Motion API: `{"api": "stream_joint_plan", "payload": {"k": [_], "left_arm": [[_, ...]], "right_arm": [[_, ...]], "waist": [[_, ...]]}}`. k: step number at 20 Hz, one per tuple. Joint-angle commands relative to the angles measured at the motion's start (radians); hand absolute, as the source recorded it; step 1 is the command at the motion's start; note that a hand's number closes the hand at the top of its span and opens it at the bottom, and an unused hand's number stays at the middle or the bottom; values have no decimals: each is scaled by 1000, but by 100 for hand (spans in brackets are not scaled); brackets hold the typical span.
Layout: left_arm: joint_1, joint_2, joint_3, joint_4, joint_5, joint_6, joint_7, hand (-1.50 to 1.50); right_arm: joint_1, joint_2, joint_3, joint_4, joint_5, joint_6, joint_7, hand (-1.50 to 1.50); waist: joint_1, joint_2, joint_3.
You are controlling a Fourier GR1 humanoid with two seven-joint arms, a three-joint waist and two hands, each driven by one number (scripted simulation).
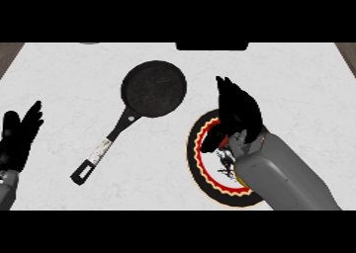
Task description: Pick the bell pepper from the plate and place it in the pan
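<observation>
Head view, left to right. Left hand (17,136) sits at the left edge of the counter (297,84), fingers straight and pointing up, holding nothing, resting. Its grey forearm comes in from the lower left corner.

Next, the pan (154,89): black, round, lying flat on the white counter, upper middle. Its handle runs down and to the left, ending at the lower left. Pan bowl holds nothing. Pan is well apart from my left hand and near the plate, not touching it.

Right of the pan, the plate (198,148): dark rim, yellow zigzag band, red ring, white centre with a dark pattern. Only its left and lower parts show; my right forearm and hand cover the rest.

Right hand (238,106) is over the plate's upper part, fingers pointing up past the plate's far rim. Fingers look bunched together but I cannot tell whether they curl round anything. A small red patch shows at the lower left of the hand, over the plate; I cannot tell if it is the bell pepper or the plate's red ring. Bell pepper itself is not clearly visible, likely hidden by the hand above the plate.
</observation>
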Motion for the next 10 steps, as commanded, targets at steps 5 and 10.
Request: {"api": "stream_joint_plan", "payload": {"k": [5,10], "left_arm": [[19,-21,25,8,-31,-2,-21,0],[-10,-27,44,38,-42,-38,-13,0]], "right_arm": [[15,85,21,51,91,73,182,-150],[24,118,-7,136,104,90,105,-150]], "waist": [[-5,-2,1],[-4,1,1]]}}
